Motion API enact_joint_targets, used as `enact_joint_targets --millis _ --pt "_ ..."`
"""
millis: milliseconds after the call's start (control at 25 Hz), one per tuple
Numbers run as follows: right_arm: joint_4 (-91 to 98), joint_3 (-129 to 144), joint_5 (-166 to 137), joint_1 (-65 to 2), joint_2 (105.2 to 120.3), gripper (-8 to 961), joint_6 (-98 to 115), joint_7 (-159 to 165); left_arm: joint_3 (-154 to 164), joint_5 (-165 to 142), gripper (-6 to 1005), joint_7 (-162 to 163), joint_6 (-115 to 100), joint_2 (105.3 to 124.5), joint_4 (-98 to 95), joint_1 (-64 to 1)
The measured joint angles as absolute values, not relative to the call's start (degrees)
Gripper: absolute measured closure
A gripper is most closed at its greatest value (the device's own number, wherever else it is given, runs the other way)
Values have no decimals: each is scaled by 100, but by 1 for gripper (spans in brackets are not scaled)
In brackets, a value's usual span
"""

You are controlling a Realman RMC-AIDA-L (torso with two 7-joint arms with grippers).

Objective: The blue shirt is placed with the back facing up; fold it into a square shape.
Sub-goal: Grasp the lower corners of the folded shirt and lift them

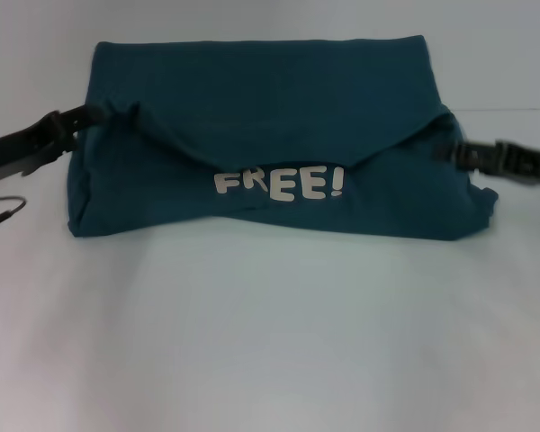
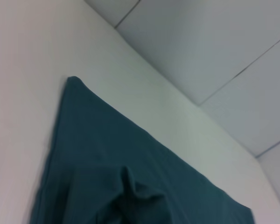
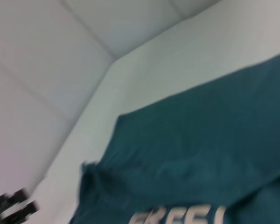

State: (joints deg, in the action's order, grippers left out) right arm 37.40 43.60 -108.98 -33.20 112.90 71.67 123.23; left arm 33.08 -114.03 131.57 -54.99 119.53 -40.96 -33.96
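Left end effector (image 1: 83, 114) – black, slotted links, thin grey cable loop; right end effector (image 1: 459, 151) – black, blocky.

The head camera looks forward and down over the white table (image 1: 270, 342) at the blue shirt (image 1: 270, 135). Both wrist cameras sit close, angled across that shirt toward the wall.

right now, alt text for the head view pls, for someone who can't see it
A blue shirt, folded into a wide band with white FREE! lettering showing, lies on a white table. The left gripper hovers above its left edge and the right gripper its right edge.
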Motion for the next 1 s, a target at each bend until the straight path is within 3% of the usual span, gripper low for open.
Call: enact_joint_targets --millis 360,1000 --pt "3704 3809 -10820 -2674 11337 179 8519 11874 2960 -11302 266 11860 -5780 12096 -3925 -2989" --pt "3638 3639 -10809 -2618 11347 178 8599 11822 3030 -11280 265 12262 -5039 12151 -3466 -2986"
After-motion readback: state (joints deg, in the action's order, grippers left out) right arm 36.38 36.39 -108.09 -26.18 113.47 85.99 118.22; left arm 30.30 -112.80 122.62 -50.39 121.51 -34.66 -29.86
